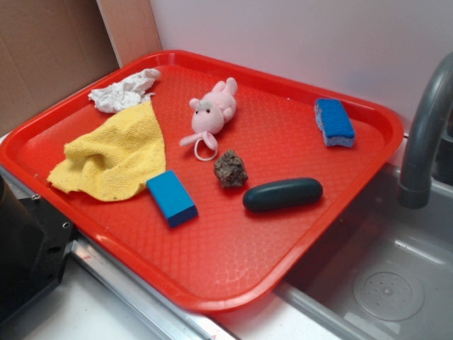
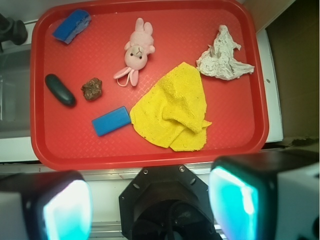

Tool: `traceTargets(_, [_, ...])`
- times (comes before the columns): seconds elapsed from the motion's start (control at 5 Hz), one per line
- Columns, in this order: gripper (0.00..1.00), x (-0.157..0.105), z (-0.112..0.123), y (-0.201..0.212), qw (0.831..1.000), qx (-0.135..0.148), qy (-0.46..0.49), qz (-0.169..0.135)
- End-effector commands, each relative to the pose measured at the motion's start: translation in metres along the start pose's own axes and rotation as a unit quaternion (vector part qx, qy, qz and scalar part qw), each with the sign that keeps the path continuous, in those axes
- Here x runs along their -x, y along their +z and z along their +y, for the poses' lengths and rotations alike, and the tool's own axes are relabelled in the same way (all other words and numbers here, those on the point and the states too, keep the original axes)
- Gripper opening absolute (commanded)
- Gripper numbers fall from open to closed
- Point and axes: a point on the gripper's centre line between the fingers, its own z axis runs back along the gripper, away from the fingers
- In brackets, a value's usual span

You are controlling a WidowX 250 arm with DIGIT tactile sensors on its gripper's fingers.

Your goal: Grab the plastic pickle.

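Plastic pickle [image 1: 282, 194] [image 2: 60, 89]: smooth, dark green, slightly glossy, an oblong capsule with rounded ends. Lying flat on its side, whole and untouched, toward the sink-side edge of the red tray. Sits just beside the rough brown lump but apart from it, with the blue block a little farther off. Nothing holding it, nothing on top.

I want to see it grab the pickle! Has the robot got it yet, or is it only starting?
Only starting. Nothing looks done yet: the plastic pickle lies untouched on the red tray, beside the brown rock-like lump. In the wrist view the tool is open and empty, hanging back past the tray's near edge. Still left: moving over the pickle, lowering, closing on it and lifting.
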Motion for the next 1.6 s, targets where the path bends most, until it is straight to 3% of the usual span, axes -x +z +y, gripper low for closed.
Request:
traceTargets(0.0, [1.0,0.0,0.0,0.0,1.0,0.0,0.0,0.0])
traceTargets(0.2, [1.0,-0.043,-0.05,-0.044,0.992,-0.012,-0.126,-0.025])
traceTargets(0.4, [1.0,-0.066,-0.104,-0.068,0.967,-0.004,-0.249,-0.06])
traceTargets(0.6, [1.0,-0.081,-0.136,-0.106,0.931,0.026,-0.357,-0.075])
traceTargets(0.8, [1.0,-0.08,-0.149,-0.139,0.926,0.037,-0.374,-0.046])
traceTargets(1.0, [1.0,-0.082,-0.159,-0.165,0.941,0.029,-0.334,-0.047])
traceTargets(1.2, [1.0,-0.079,-0.166,-0.184,0.938,0.056,-0.342,-0.019])
traceTargets(1.4, [1.0,-0.076,-0.165,-0.197,0.938,0.057,-0.341,-0.005])
